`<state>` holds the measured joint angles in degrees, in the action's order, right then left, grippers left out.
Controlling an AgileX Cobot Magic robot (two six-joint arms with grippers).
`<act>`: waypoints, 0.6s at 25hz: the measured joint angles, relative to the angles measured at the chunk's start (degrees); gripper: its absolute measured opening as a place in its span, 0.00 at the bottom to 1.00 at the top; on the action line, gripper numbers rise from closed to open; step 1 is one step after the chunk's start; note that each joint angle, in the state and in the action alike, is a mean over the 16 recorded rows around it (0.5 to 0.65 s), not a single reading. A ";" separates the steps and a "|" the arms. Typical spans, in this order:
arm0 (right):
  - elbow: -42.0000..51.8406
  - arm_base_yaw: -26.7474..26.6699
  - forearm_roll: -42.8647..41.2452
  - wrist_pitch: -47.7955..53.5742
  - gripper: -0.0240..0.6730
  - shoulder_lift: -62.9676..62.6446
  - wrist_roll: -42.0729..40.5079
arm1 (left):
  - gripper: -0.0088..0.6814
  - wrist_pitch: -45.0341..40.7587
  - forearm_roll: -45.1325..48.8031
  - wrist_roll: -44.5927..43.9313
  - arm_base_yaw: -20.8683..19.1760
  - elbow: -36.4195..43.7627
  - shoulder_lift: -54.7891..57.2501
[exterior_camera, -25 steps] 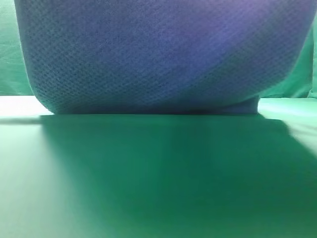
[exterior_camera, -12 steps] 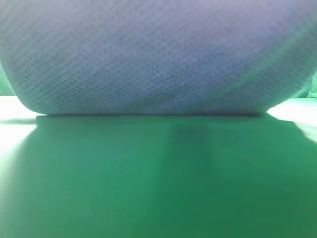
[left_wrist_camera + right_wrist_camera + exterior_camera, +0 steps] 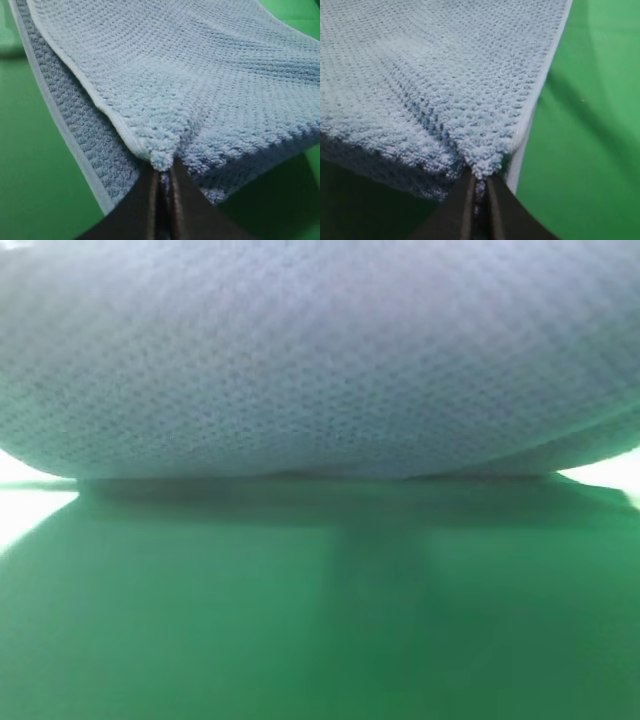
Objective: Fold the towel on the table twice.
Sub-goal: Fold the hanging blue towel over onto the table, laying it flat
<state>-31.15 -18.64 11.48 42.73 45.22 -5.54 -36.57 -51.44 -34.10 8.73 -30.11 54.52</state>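
Observation:
The towel (image 3: 320, 360), blue-grey with a waffle-knit surface, fills the whole upper half of the exterior high view, hanging close in front of the camera above the green table (image 3: 320, 620). In the left wrist view my left gripper (image 3: 162, 172) is shut on a corner of the towel (image 3: 200, 75), which stretches away in two layers over the table (image 3: 35, 165). In the right wrist view my right gripper (image 3: 479, 180) is shut on the other corner of the towel (image 3: 435, 70), lifted off the table (image 3: 590, 150). Neither gripper shows in the exterior high view.
The towel's dark shadow lies across the table (image 3: 330, 540) in the exterior high view. Bright lit patches of table show at the far left (image 3: 25, 505) and far right edges.
The towel has come nearer to the exterior camera and now spans the full width, hiding the backdrop at both sides. Its lower edge has dropped slightly and bulges more.

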 joint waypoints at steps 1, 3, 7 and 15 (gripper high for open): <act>0.36 0.00 0.18 0.38 0.03 -0.36 -0.03 | 0.01 -0.10 -0.43 -0.24 0.00 0.71 -0.43; 0.87 0.00 0.48 0.83 0.03 -0.94 -0.07 | 0.01 -0.16 -1.06 -0.58 0.00 1.81 -1.16; 1.35 0.00 1.02 0.39 0.03 -1.28 -0.12 | 0.01 0.44 -1.85 -0.98 0.00 3.07 -2.15; 1.43 0.00 1.40 -5.69 0.03 2.87 -0.24 | 0.01 4.53 -5.19 -3.78 0.00 3.49 -1.34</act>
<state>-29.72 -18.64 12.88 37.04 48.10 -5.78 -32.04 -56.63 -37.88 8.73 -26.62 53.18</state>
